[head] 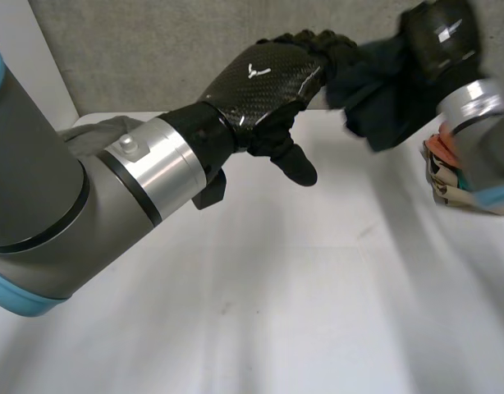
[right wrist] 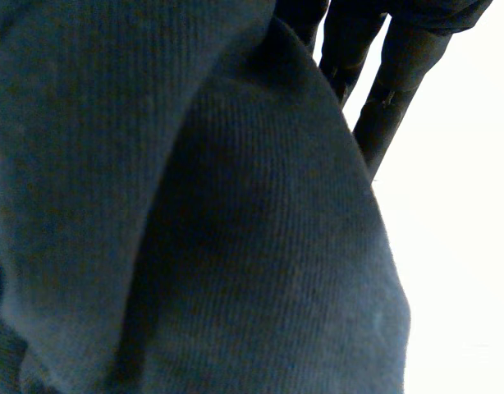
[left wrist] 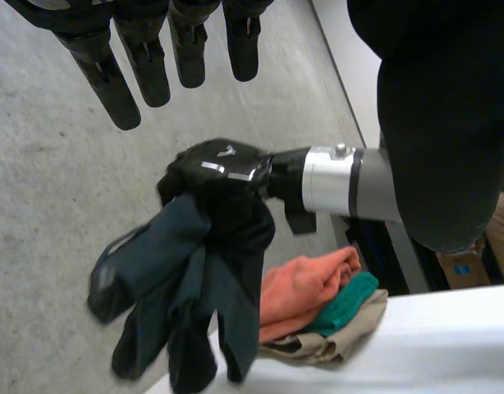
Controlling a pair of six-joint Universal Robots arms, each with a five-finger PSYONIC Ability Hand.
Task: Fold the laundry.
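A dark blue-grey cloth (head: 383,98) hangs bunched in the air above the far right of the white table (head: 277,312). My right hand (head: 445,33) is shut on its top. In the left wrist view the right hand (left wrist: 215,164) grips the cloth (left wrist: 186,287), whose folds dangle below it. Seen from the right wrist, the cloth (right wrist: 194,230) lies against the palm, and the fingers (right wrist: 391,82) stick out past it. My left hand (head: 268,82) is raised beside the cloth, open, with its fingers (left wrist: 121,90) straight and holding nothing.
A pile of orange, green and beige clothes (left wrist: 309,287) lies at the table's far right edge (head: 445,176), under my right forearm. A grey cloth (head: 96,135) lies at the far left behind my left arm.
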